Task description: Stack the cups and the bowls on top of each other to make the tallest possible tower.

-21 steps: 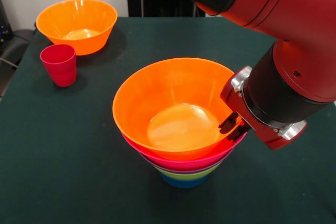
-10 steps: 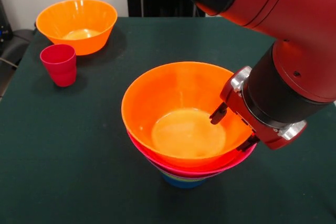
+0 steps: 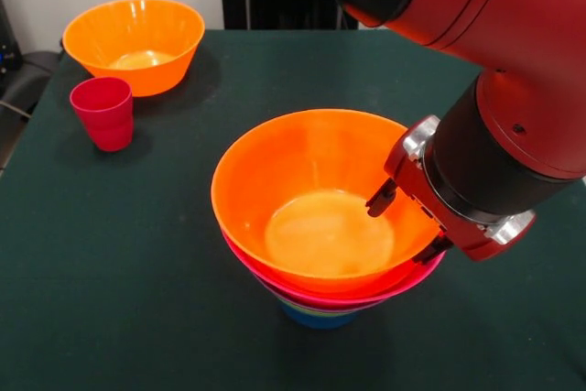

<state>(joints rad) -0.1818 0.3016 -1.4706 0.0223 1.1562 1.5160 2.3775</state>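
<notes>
Front view shows the claw (image 3: 408, 223) spread wide astride the right rim of the orange bowl (image 3: 311, 199) topping the tower (image 3: 325, 295).

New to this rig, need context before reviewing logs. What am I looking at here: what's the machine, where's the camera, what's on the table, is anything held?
The red and black machine is a Sawyer robot arm; its gripper sits at the right rim of the top bowl. The one current picture comes from a camera across the table, facing the robot.

On the dark table stands the tower: nested bowls on a small blue base, a pink bowl under a large orange bowl on top. Far left are another orange bowl and a red cup.

The fingers are spread, one inside the rim and one outside, so nothing looks gripped.
</notes>
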